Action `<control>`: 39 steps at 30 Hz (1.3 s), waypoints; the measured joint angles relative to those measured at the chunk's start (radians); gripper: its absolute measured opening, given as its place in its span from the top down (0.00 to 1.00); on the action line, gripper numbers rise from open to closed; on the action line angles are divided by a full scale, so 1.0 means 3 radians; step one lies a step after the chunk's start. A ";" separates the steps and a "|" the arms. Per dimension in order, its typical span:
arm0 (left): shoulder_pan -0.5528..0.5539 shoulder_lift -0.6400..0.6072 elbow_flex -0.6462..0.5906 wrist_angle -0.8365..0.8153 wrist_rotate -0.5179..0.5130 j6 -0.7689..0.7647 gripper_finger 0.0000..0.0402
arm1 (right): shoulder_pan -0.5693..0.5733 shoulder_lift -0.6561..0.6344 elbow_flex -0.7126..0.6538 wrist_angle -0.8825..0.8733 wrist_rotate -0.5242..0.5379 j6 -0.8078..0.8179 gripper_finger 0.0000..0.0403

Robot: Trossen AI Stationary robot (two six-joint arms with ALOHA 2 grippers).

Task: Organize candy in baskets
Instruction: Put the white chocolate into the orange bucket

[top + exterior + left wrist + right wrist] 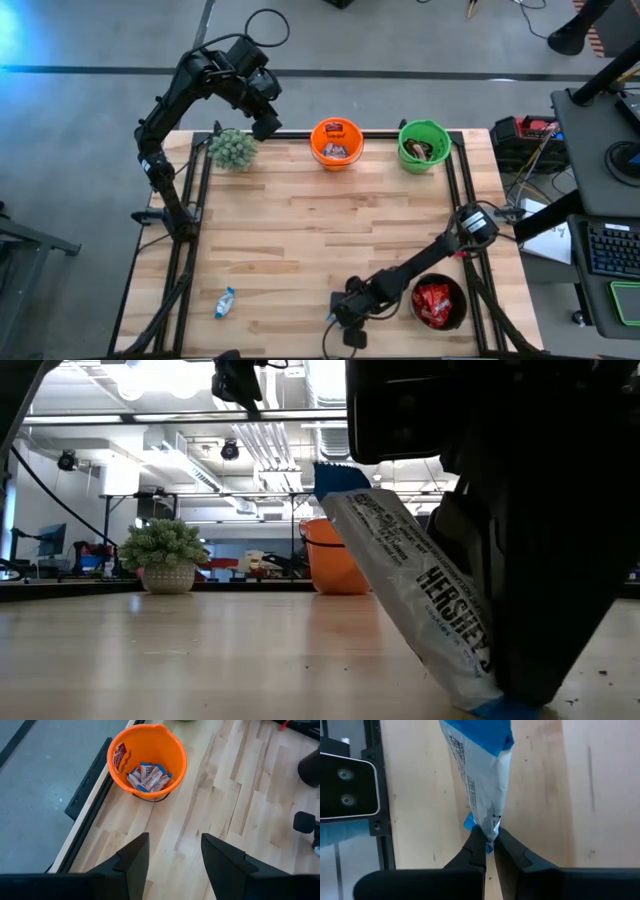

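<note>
My right gripper (490, 839) is at the table's near edge, left of the black basket (438, 302), and is shut on a blue-and-white candy bar (481, 775). In the low view the bar (420, 595) stands slanted. A second blue-and-white bar (224, 302) lies flat on the table at the near left. My left gripper (175, 851) hangs open, high over the far edge beside the orange basket (175, 757), which holds blue-and-white bars and a red packet. The green basket (424, 145) stands to the right of the orange one. My right gripper pinches one end of the bar (487, 826), by its blue crimped edge, between its two fingertips. The fingers slant down from the table's right side. The held end (495, 705) is down at the table top, and the rest of the bar rises tilted away from the fingers.
The black basket holds red crinkly packets (433, 305). A small bushy potted plant (233, 150) stands at the far left, under the left arm. Black rails (192, 200) run along the table's left and right sides. Bare wood lies between the baskets and the near edge.
</note>
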State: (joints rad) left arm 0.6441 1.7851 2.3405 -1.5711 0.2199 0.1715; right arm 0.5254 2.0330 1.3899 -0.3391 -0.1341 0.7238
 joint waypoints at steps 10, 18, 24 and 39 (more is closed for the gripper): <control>0.0000 0.0000 0.0000 0.0000 0.0000 -0.0001 0.60 | -0.0126 -0.0243 -0.0011 -0.0401 0.0216 -0.0114 0.98; -0.0003 0.0000 0.0000 0.0001 -0.0001 0.0003 0.60 | -0.0414 -0.0567 -0.0011 -0.0576 0.0374 -0.0262 0.98; -0.0001 0.0000 0.0000 0.0001 -0.0001 0.0074 0.60 | -0.0704 -0.0781 -0.0006 -0.0718 0.0453 -0.0321 0.98; -0.0001 0.0000 0.0000 0.0000 -0.0343 0.0032 0.60 | -0.1734 -0.1434 -0.0004 -0.0980 0.0690 -0.0810 0.98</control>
State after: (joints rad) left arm 0.6437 1.7851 2.3405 -1.5711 0.1170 0.1810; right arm 0.0052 1.6029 1.3888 -0.6330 0.0729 0.4808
